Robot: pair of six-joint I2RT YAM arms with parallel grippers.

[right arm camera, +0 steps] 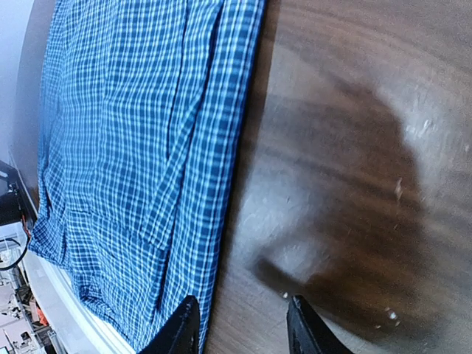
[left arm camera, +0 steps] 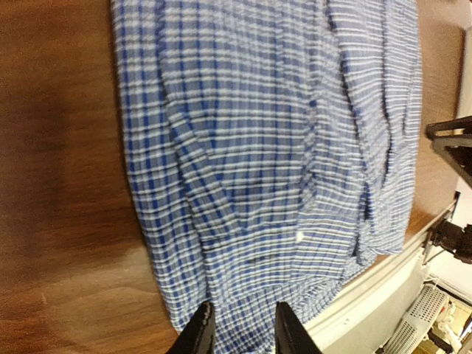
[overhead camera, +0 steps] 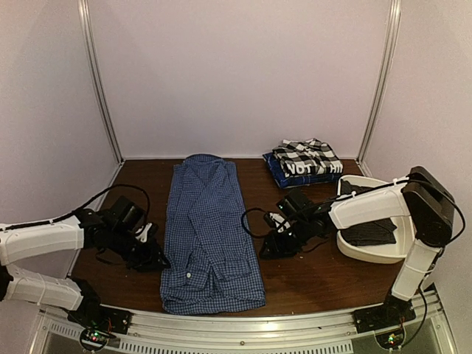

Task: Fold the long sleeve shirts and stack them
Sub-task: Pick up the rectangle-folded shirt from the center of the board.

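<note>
The blue-and-white fine-check shirt [overhead camera: 206,236] lies folded into a long strip mid-bench [overhead camera: 302,284]. The left end effector [overhead camera: 153,256] is just beside its left edge and the right end effector [overhead camera: 270,247] near its right edge, both with fingers apart and empty. At the far right, the black-and-white check shirt [overhead camera: 306,156] lies on the dark blue shirt [overhead camera: 279,174].

text: "NOT" | on: black-and-white check shirt | view: top external

Occluded and cropped items
Stack: dark blue shirt [overhead camera: 299,169] mostly covered by black-and-white check shirt [overhead camera: 306,153]; blue-and-white check shirt [left arm camera: 273,147] cropped in 2 wrist views.
</note>
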